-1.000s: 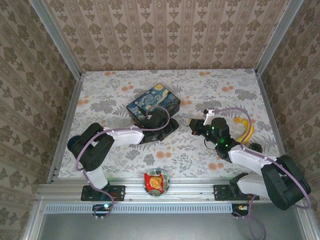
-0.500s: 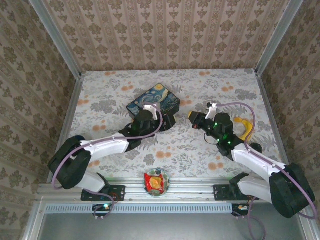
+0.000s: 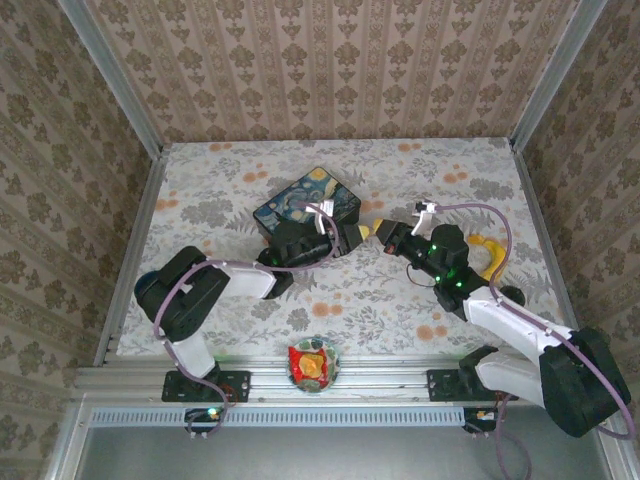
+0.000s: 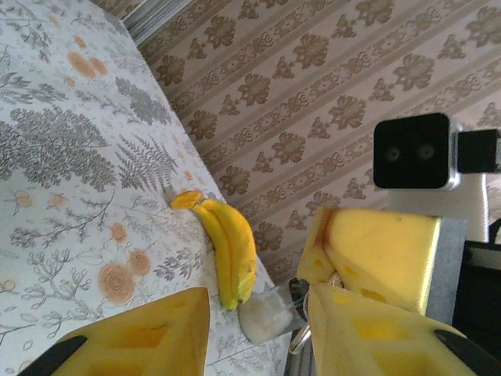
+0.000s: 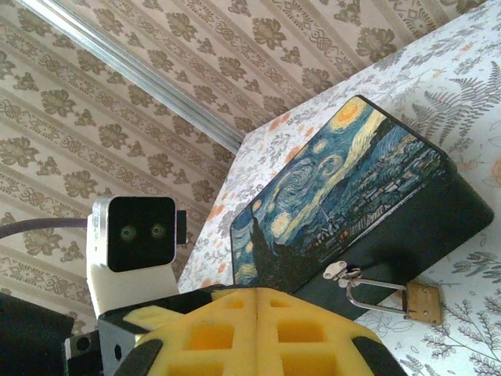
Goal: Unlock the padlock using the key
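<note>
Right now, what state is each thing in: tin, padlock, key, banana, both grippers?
tin, lid shut
padlock, shackle closed through the tin's hasp
right gripper, shut on the key
key, ring dangling below the gripper
left gripper, open
banana, whole, unpeeled

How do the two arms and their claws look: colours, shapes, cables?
The left arm and right arm have black joints and white link covers, with a pale purple cable looping along each. Green lights glow on the right arm. The left claw and right claw have yellow foam pads with square hollows. Each wrist carries a white, black-faced camera box.
</note>
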Robot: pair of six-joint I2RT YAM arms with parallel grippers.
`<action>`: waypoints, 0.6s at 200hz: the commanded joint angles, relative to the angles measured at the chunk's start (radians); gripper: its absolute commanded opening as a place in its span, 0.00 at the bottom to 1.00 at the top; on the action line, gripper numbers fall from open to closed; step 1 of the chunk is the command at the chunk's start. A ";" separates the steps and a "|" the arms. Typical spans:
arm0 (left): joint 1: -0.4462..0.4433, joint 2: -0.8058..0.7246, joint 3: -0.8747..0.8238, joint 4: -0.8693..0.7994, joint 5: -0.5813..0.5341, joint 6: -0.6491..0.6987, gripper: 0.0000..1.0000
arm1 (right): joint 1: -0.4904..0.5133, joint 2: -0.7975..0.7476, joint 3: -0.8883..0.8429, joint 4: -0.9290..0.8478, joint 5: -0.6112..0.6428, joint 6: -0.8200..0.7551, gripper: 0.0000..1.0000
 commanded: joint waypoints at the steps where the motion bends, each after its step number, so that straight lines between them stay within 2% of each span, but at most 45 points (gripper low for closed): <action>1: 0.006 0.004 0.014 0.133 0.043 -0.050 0.38 | -0.003 -0.028 0.024 0.036 -0.011 0.013 0.00; 120: 0.005 0.039 0.029 0.139 0.064 -0.093 0.38 | -0.009 0.010 0.016 0.122 -0.006 0.045 0.00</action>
